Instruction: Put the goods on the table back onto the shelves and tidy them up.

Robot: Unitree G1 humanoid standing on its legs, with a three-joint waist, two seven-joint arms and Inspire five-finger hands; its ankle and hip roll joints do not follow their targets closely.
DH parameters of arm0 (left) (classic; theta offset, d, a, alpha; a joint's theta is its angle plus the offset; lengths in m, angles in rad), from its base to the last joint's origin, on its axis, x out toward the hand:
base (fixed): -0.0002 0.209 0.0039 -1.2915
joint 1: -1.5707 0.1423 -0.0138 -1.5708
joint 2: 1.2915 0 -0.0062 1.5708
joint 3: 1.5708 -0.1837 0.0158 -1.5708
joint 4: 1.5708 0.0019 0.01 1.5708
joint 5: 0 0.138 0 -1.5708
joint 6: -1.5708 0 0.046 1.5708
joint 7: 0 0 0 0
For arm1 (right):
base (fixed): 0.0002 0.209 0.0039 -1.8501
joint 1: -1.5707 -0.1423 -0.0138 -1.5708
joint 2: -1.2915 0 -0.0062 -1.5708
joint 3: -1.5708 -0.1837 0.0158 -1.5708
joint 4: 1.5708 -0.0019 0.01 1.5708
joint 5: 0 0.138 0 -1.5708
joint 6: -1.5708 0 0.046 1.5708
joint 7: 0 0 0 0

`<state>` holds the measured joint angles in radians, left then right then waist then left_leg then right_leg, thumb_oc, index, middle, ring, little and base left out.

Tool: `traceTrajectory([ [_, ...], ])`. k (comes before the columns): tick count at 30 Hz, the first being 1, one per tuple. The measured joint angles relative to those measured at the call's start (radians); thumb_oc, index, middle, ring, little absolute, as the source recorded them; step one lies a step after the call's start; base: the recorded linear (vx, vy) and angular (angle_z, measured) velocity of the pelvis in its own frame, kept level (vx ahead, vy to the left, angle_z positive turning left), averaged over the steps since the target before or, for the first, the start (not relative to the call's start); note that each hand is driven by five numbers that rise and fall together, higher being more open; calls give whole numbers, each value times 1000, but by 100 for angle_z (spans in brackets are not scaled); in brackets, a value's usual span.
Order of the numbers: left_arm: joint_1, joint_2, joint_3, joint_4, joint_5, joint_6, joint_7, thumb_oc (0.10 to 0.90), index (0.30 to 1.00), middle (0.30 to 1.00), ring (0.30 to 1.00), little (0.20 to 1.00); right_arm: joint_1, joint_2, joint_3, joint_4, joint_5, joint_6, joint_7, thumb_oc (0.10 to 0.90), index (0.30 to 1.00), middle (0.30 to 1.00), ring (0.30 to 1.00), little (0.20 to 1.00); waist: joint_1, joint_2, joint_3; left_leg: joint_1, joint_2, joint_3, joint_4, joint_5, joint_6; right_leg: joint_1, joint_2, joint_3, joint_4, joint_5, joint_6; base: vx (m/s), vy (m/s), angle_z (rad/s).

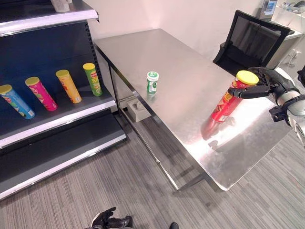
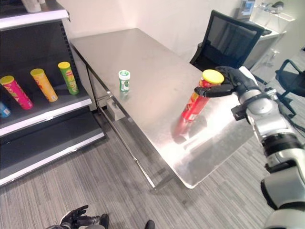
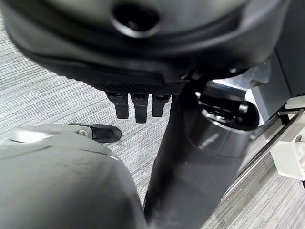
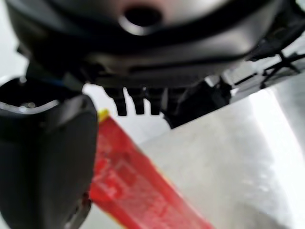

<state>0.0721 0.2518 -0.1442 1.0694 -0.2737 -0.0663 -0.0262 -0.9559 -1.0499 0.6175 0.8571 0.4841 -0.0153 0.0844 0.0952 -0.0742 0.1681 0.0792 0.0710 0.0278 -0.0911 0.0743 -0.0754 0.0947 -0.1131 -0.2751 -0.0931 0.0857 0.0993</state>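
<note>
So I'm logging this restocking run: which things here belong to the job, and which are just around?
Job: red can on table at right hand; green-capped bottle on table; shelf with four cans.
Around: black chair; grey box on floor.

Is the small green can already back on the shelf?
No, the small green can stands upright on the steel table, apart from the shelf.
</note>
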Motion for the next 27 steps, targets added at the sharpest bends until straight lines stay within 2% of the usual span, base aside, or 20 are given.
traceTrajectory([
  [3,0,1,0,0,0,0,0,800,900,900,900,900,0,13,3,10,-4,19,5,800,900,900,900,900,0,-1,0,-1,0,-7,0,1,-2,0,0,-3,0,0,0,0,0,3],
  [20,0,2,0,-4,-1,0,0,800,900,900,900,900,0,43,1,5,8,20,17,800,900,900,900,900,2,-1,-1,-4,1,-10,0,4,-3,1,1,-8,0,0,0,0,-1,1],
  [21,0,2,0,-4,-1,0,0,800,900,900,900,900,0,43,1,5,8,20,17,538,507,507,507,507,2,-1,-1,-4,1,-10,0,5,-3,1,1,-8,0,0,0,0,0,0],
  [22,0,2,0,-4,-1,1,0,800,900,900,900,900,0,43,1,5,8,20,17,400,300,300,300,300,2,-1,-1,-4,1,-10,0,5,-3,1,1,-8,0,0,0,0,0,0],
  [27,3,2,0,-7,-1,2,0,800,900,900,900,900,1,56,-21,4,7,22,15,400,300,300,300,300,0,-1,-1,-4,1,-11,0,5,-3,1,1,-8,0,1,-1,0,0,0],
])
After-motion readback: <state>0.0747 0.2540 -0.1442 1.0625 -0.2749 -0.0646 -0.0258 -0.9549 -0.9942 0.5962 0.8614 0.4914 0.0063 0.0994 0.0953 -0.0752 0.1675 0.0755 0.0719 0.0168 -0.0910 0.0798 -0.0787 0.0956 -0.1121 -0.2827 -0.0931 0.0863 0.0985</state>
